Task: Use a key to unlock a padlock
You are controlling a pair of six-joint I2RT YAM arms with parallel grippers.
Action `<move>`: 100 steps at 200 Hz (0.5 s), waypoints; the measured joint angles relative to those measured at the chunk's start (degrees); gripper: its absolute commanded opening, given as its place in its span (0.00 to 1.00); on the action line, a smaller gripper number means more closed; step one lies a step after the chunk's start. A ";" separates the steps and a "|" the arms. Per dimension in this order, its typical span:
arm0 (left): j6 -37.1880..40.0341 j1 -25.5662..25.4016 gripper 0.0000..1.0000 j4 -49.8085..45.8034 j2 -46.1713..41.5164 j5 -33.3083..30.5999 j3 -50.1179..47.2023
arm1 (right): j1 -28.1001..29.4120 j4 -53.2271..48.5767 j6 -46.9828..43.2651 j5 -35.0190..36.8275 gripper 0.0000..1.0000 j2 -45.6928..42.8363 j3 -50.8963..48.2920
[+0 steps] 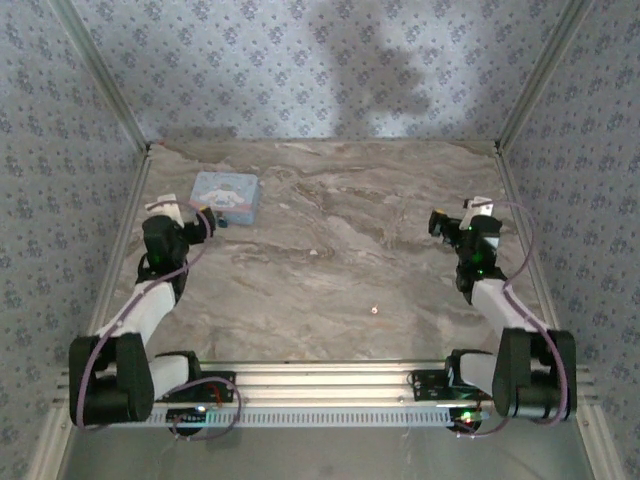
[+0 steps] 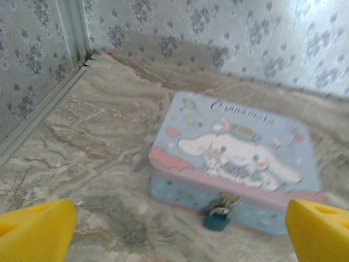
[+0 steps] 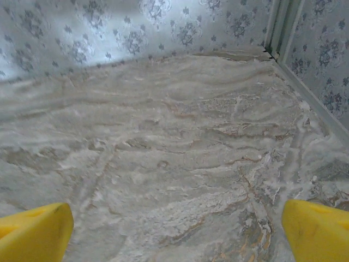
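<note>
- Clearly the left pincer is the nearer one: its yellow fingertips stand wide apart and hold nothing, with the padlock just ahead, slightly right of centre between them.
- The small teal padlock hangs on the front wall of a pastel cartoon tin box at the table's far left. The box's long side runs across the pincer's line.
- The right pincer is wide and empty, well apart from the box.
- No key is identifiable; a pale speck mid-table is too small to tell.
</note>
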 measured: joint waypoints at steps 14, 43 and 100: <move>-4.74 0.00 0.98 -5.09 -1.73 1.18 3.58 | 0.26 -5.73 3.17 -0.57 1.00 -3.04 1.99; -13.05 -0.66 0.98 -13.60 -2.56 5.07 7.91 | 2.05 -18.86 8.81 -2.56 1.00 -6.99 5.75; -24.44 -15.63 0.98 -19.19 -2.40 9.38 7.56 | 11.72 -39.80 14.88 -5.88 0.83 -11.13 8.41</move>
